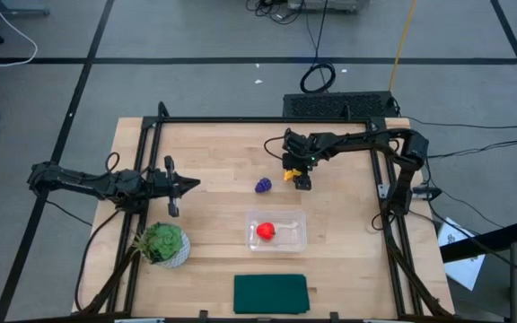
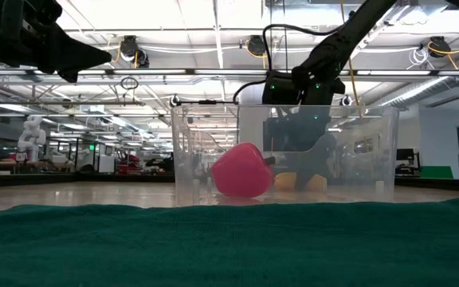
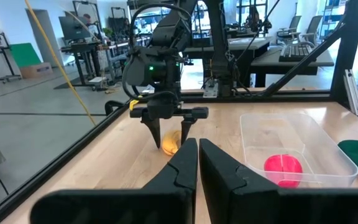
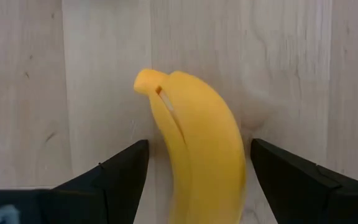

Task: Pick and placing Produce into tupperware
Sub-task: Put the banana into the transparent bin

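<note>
The banana [image 4: 194, 149] lies flat on the bench [image 1: 214, 152], between the wide-apart jaws of the right gripper [image 4: 197, 168], which is down over it and not yet clamped. It looks like a small, light, hard toy with a smooth, rounded skin, so it will probably slip or roll if pinched near its tapered tip. The safer hold is across the thick middle, where the fingers [image 4: 114, 171] already stand on either side with a gap left on each.

The red fruit [image 1: 266, 231] already sits inside the tupperware [image 1: 296, 220], a thin clear box that would likely slide if knocked. The grapes [image 1: 263, 185] lie on the bench just beside the right gripper [image 1: 300, 179], between it and the left gripper; their bumpy shape should give a firmer purchase than the banana.

The left gripper [image 1: 194, 184] waits well apart near the bench's left side, jaws together and empty.

From above, the right gripper covers most of the banana [image 1: 288, 174], so only a yellow sliver shows. In the low view the banana [image 2: 297, 182] is seen only through the tupperware [image 2: 357, 151] walls, and the grapes cannot be made out. The right wrist view cuts off the banana's lower end, so its full curve is not visible.
</note>
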